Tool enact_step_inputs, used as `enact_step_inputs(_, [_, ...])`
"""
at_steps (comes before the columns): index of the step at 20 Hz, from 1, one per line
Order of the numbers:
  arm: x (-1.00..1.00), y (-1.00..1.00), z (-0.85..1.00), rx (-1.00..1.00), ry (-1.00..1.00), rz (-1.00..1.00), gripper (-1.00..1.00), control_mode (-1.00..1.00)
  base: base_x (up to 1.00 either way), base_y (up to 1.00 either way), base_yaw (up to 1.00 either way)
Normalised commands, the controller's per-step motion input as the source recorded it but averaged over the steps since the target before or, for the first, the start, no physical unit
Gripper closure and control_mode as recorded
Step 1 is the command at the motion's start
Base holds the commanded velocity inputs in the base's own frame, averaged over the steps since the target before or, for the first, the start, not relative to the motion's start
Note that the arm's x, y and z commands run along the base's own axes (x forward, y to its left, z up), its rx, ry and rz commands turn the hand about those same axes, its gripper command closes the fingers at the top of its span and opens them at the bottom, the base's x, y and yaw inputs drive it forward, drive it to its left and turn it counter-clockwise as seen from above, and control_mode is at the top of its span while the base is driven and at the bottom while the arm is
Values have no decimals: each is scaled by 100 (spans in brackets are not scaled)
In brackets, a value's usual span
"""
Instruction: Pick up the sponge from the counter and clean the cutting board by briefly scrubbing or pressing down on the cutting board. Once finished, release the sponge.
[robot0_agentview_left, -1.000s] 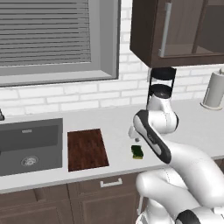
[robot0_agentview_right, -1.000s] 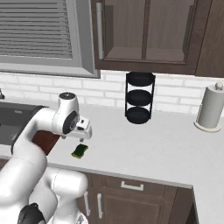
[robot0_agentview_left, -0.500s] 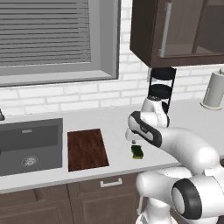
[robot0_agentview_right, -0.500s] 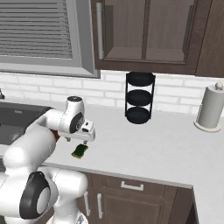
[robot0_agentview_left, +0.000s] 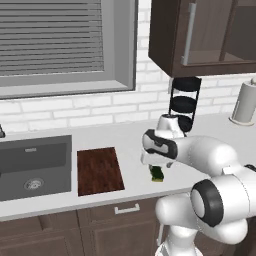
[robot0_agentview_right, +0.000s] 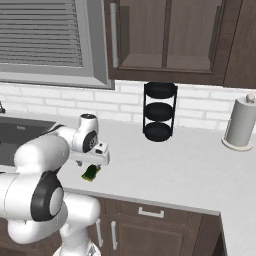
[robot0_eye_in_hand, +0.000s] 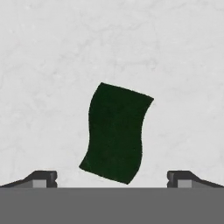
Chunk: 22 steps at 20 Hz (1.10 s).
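So the sponge (robot0_eye_in_hand: 115, 132) is lying flat on the counter (robot0_eye_in_hand: 52, 65), dark green side up, a bit below the middle of the hand view. Its long axis is running nearly top to bottom of the frame, leaning slightly toward the upper right. The gripper (robot0_eye_in_hand: 112, 177) is hanging over it with its jaws spread wide and gripping nothing, and the sponge's lower end is sitting between the two fingertips (robot0_eye_in_hand: 41, 177), clear of both. In the left base view the cutting board (robot0_agentview_left: 99, 170) is lying left of the sponge, near the sink.
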Motion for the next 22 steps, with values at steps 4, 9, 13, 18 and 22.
enact_step_inputs(4, [17,0,-34,0,6,0,-100,-100,0,0,0])
enact_step_inputs(9, [19,0,-30,0,3,0,-100,-100,0,0,0])
enact_step_inputs(13, [17,6,-23,0,2,0,-100,-100,0,0,0])
enact_step_inputs(18, [12,2,-21,0,1,0,-100,-100,0,0,0])
enact_step_inputs(22, [-1,0,-13,0,0,0,-100,-100,0,0,0])
